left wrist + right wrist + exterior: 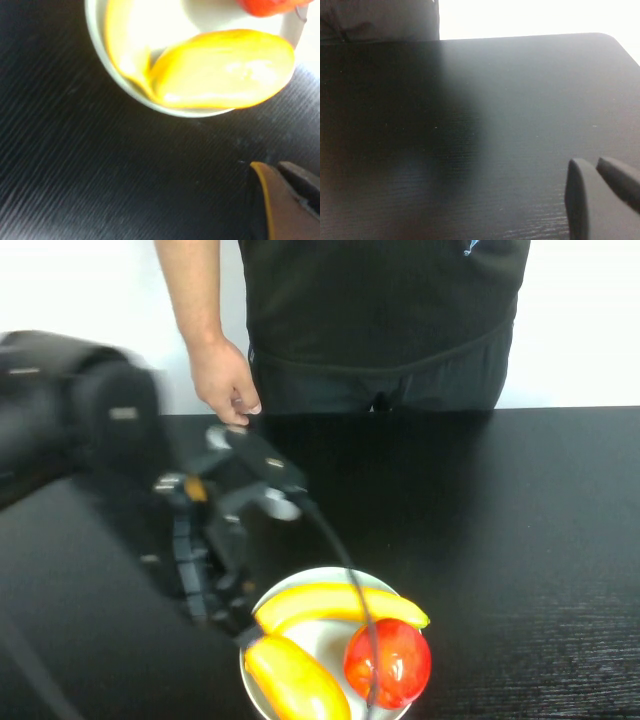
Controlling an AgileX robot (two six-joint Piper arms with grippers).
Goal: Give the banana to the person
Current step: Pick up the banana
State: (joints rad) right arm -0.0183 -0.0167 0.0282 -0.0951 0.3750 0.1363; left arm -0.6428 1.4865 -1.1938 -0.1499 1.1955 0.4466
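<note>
The banana [340, 605] lies across the far side of a white plate [322, 574] near the table's front edge. In the left wrist view it is the curved yellow strip [122, 42] inside the plate rim [97, 47]. My left gripper [232, 620] hangs just left of the plate, above the table, empty, with its fingers together; it shows in the left wrist view [267, 167]. The person [385, 310] stands at the far side of the table, one hand [225, 380] hanging by the table's far edge. My right gripper [587, 162] hovers over bare table, shut and empty.
A plump yellow-orange fruit [295, 680] and a red apple [390, 660] share the plate; both show in the left wrist view, the fruit [225, 70] and the apple [265, 5]. A black cable [350, 580] crosses over the plate. The black table [500, 500] spreads to the right.
</note>
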